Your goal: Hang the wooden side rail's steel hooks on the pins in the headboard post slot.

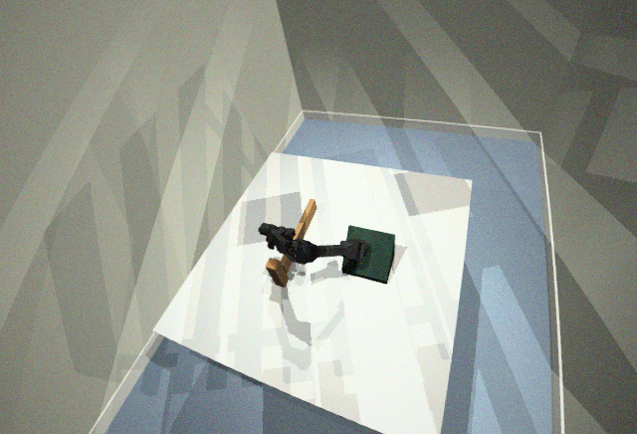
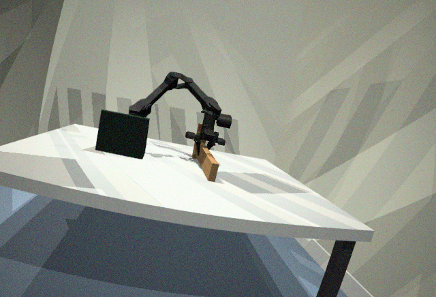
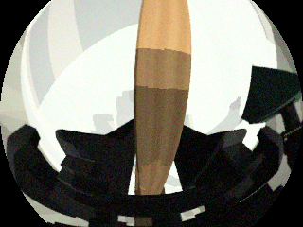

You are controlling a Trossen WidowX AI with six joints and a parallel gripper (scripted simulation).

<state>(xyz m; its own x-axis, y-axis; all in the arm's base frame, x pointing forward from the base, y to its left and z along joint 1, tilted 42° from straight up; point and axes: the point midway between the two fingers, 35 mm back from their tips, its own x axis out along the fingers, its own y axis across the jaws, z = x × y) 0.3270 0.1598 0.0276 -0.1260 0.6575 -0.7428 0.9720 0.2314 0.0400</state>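
The wooden rail (image 1: 308, 214) (image 2: 210, 166) (image 3: 163, 28) lies lengthwise through my gripper (image 2: 204, 147) (image 3: 151, 120), which is shut on it. The rail's far end is down at the table (image 1: 354, 182) (image 2: 148, 181), apparently touching it. The wooden post (image 1: 278, 272) (image 2: 199, 130) stands upright at the rail's other end, partly behind the gripper in the exterior view. Rail and post look close together or touching. The steel hooks, slot and pins cannot be made out, so I cannot tell whether the hooks sit on the pins.
A dark green block (image 1: 379, 249) (image 2: 122, 133) (image 3: 275, 87) stands by the arm's base, to one side of the rail. The arm arches from there over to the rail. The table's edges drop off beyond the rail and post. Striped shadows cross the white top.
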